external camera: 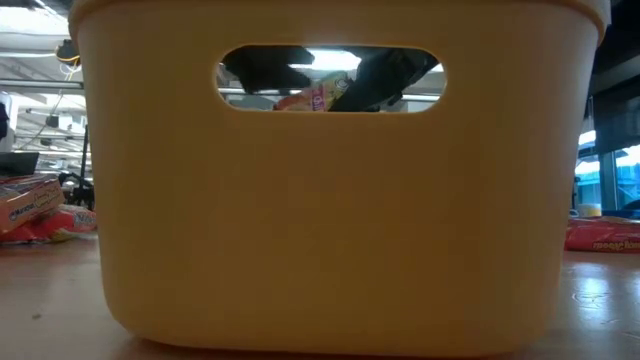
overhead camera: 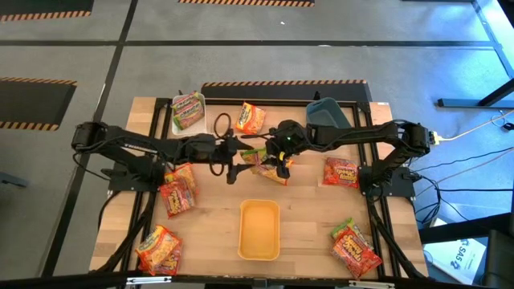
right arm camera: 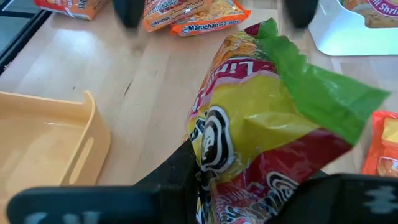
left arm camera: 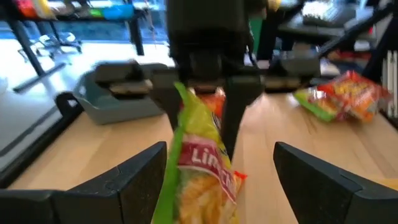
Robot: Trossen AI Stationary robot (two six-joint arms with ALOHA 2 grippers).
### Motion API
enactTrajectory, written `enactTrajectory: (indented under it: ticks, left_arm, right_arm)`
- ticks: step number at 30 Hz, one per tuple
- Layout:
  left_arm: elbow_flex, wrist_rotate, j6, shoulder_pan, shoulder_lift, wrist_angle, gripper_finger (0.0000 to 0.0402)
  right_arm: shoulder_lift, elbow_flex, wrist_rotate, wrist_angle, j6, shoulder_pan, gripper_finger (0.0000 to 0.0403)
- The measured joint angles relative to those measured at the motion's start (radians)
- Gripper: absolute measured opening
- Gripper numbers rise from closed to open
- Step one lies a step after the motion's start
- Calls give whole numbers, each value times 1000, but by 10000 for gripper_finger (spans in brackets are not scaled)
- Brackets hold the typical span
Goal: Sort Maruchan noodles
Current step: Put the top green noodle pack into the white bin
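- Your right gripper [overhead camera: 279,163] sits over the middle of the table [overhead camera: 217,233], clamped on a green-edged noodle packet [right arm camera: 261,124]; in the right wrist view the packet sticks up from between its fingers.
- Your left gripper [overhead camera: 235,164] faces that packet from the other side, and in the left wrist view its fingers [left arm camera: 140,180] stand wide apart on either side of the packet [left arm camera: 199,168], not touching it.
- You have the yellow bin [overhead camera: 259,229] near the front edge, just below the held packet in the high view; nothing shows inside it.
- The white bin [overhead camera: 178,124] at the back holds two green-pink packets [overhead camera: 189,110].
- The blue bin [overhead camera: 328,113] stands at the back right.
- An orange packet [overhead camera: 250,118] lies between the white and blue bins.
- Your loose packets: two [overhead camera: 177,191] near the left arm, two [overhead camera: 159,250] at the front left corner, one [overhead camera: 341,172] on the right, two [overhead camera: 354,246] at the front right.
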Motion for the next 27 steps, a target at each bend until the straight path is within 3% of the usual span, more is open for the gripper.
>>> enactTrajectory:
  ticks: [9, 14, 21, 27]
  left_arm:
    - [134, -33, 5, 33, 143, -186, 287]
    - [143, -36, 1, 33, 148, -228, 287]
    - [137, 42, -25, 37, 185, -246, 284]
    - [140, 43, -25, 37, 204, -227, 248]
  right_arm:
    - [17, -1, -9, -1, 0, 0, 99]
    - [17, -1, -10, -3, -1, 0, 99]
    - [17, -1, -10, 17, -3, 0, 99]
    - [17, -1, -10, 24, -3, 0, 99]
